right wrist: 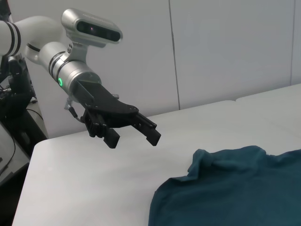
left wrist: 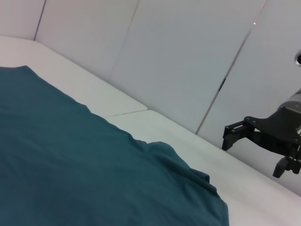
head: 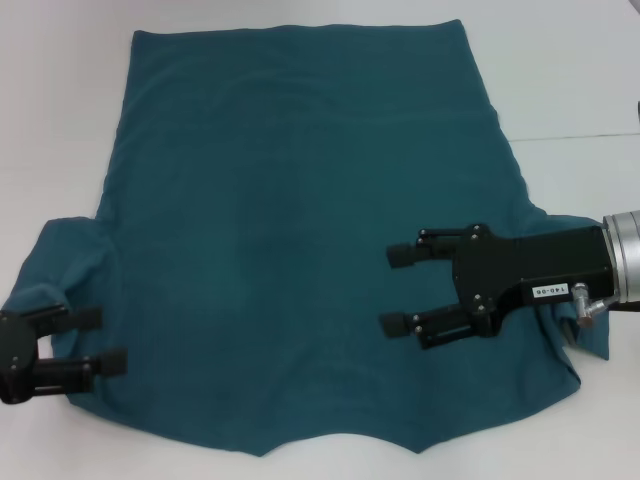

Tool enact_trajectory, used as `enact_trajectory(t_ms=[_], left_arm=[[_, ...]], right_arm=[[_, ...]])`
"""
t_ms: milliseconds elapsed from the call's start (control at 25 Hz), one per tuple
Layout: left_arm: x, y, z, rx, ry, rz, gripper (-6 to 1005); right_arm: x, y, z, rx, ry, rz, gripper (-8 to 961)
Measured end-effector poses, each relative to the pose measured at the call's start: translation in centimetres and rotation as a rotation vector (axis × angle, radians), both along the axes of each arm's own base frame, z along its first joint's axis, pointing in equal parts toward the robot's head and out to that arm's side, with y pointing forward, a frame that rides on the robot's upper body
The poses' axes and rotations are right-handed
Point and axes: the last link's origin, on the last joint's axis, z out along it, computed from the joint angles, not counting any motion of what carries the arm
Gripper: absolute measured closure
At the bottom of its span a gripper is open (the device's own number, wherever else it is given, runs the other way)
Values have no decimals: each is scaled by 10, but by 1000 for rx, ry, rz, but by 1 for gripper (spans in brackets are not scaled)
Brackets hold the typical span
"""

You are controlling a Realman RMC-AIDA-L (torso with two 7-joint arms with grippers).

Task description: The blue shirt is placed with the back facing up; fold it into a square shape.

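Fabric fills most of what we see in the head view: the blue shirt (head: 290, 220) lies spread on the white table (head: 60, 120) with its plain side up. Its near edge is wavy, with a few small points towards us.

At the near left, we find the left gripper (head: 100, 340) above the left sleeve (head: 65, 255) of the shirt. Its two black fingers (head: 85, 319) point to the right and stand apart, and nothing is between them. The sleeve is bunched up and a little raised from the table, just beside this gripper. The right wrist view shows the same gripper (right wrist: 134, 134) in the air over the bare table, not touching the cloth, with a silver arm and a camera block behind it.

At the near right, the right gripper (head: 395, 290) reaches in from the right side over the body of the shirt. Its fingers (head: 403, 255) point to the left and are spread wide, holding nothing. We cannot tell from the head view whether it touches the fabric. Its black housing covers part of the right sleeve (head: 585, 345), which is wrinkled near the right edge.

Farther away, the shirt becomes a bit narrower and ends in a straight far edge, flat on the table. A thin seam line (head: 580, 137) crosses the table at the far right.
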Motion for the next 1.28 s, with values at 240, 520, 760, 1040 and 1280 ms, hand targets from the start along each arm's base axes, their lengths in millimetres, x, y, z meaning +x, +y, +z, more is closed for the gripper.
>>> enact_trajectory(t_ms=[240,520,760,1040,1280], left_arm=[[-7,3,8,-8,30,124,67],[-37,16,19,81,182,381,66],[-48,35,20,153,260,479,66],[-55,50,1,207,426,458,67],[-58,59,-8,255,530,428,67]], right_arm=[[-5,2,3,3,51,-43,30],[-12,11,11,31,95,-80,30],[-17,16,11,43,91,-82,30],[-23,22,11,54,85,-74,31],[-24,23,9,56,89,-79,31]])
